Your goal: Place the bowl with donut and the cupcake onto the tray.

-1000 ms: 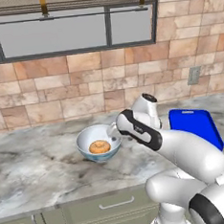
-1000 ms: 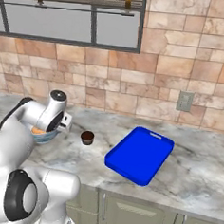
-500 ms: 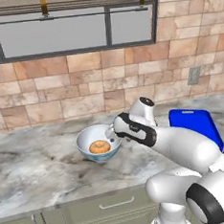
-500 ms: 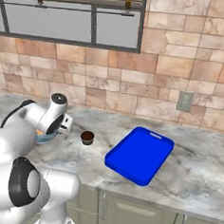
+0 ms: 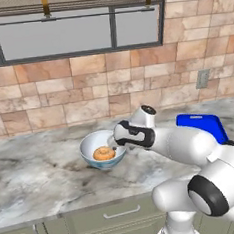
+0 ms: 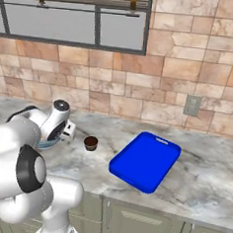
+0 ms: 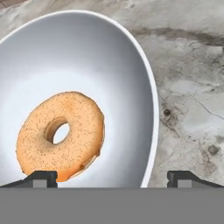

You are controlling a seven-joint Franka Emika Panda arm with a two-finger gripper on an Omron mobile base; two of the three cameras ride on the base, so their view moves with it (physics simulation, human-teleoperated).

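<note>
1. Gripper (image 7: 111, 177): jaws spread wide, nothing held; one fingertip (image 7: 41, 178) stands inside the bowl near the donut, the other outside over the counter (image 7: 192, 109), so the rim lies between them.
2. Bowl (image 5: 103, 149): white inside, upright on the marble. Advice: lower squarely over the rim wall, close firmly, lift level (a tilt could spill the contents).
3. Donut (image 7: 61, 134): lies flat in the bowl; the inner finger should clear it.
4. Cupcake (image 6: 90, 143): stands on the counter between bowl and tray, untouched.
5. Tray (image 6: 144, 161): blue, bare, well apart from the bowl; carry over the cupcake, not through it.
</note>
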